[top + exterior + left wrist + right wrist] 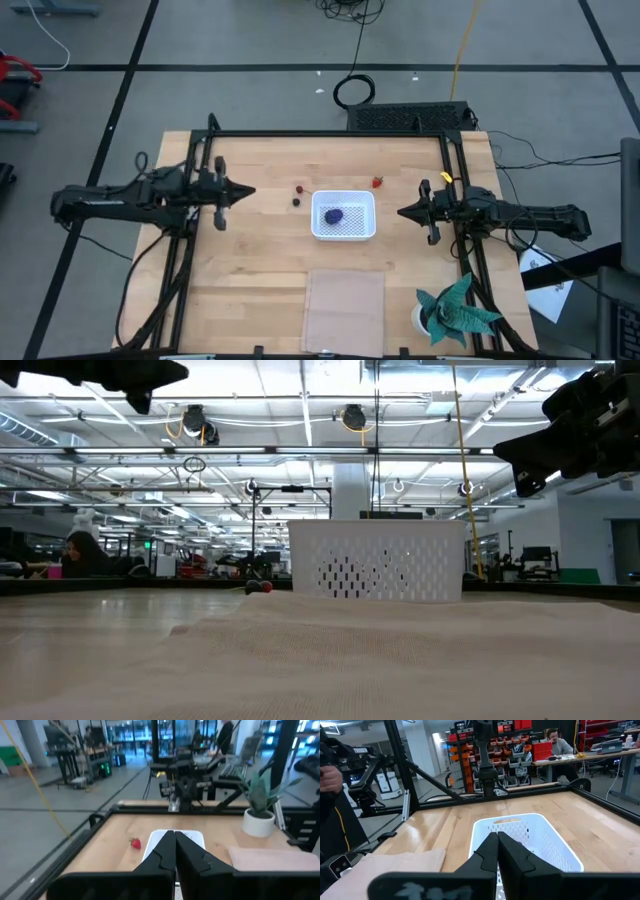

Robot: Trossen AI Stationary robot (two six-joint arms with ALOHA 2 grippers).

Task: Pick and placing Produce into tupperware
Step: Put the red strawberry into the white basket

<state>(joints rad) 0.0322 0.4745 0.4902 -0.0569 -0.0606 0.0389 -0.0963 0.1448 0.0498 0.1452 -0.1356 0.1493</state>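
The left gripper (248, 190) hangs above the table (250, 270) with its fingers (162, 852) pressed together, holding nothing, and points across at the tub (343, 215). Between its tip and the tub's near wall lies open wood, broken only by two berries (297, 194): a red one and a dark one just beside it, nearer the tub than the gripper. The right gripper (403, 212) mirrors it on the tub's other side, its fingers (490, 851) likewise pressed together and empty, with a narrow strip of bare wood before the tub's rim. The purple bunch (334, 215) sits inside the tub on its mesh floor. The strawberry (377, 182) lies on the wood just past the tub's far corner, toward the right gripper's side. A black frame (330, 134) rails the table's edges. Toward the front edge a pale sheet (344, 308) lies flat, apart from the tub, and a teal plant (455, 310) in a white pot stands at the front corner behind the right gripper. Beyond the table, a grey floor, cables, shelving and a seated person (554, 742) at a desk.
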